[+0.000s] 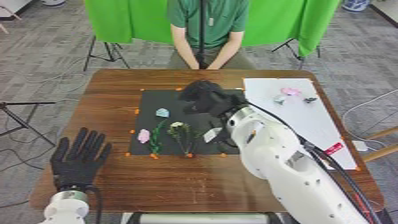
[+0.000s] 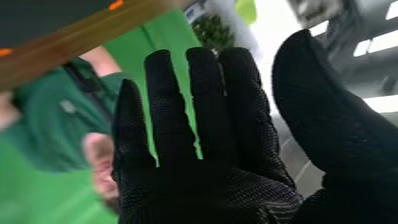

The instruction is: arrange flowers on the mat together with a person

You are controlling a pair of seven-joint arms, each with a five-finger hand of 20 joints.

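My right hand (image 1: 210,100) is over the upper right part of the dark mat (image 1: 151,105) in the head view, hiding what lies beneath it. In the right wrist view the right hand (image 2: 213,150) has straight fingers and holds nothing. My left hand (image 1: 78,157) hovers with spread fingers at the table's left, beside the mat. On the mat are a light blue flower (image 1: 162,113), a pink flower (image 1: 144,135), a green leafy stem (image 1: 155,137) and a cream flower (image 1: 177,125) with stems.
A white sheet (image 1: 306,120) on the right of the brown table (image 1: 115,90) bears a pink flower (image 1: 290,91) and small greenery (image 1: 310,100). Orange markers line the mat. A person in green sits across the table, hands low beyond its far edge.
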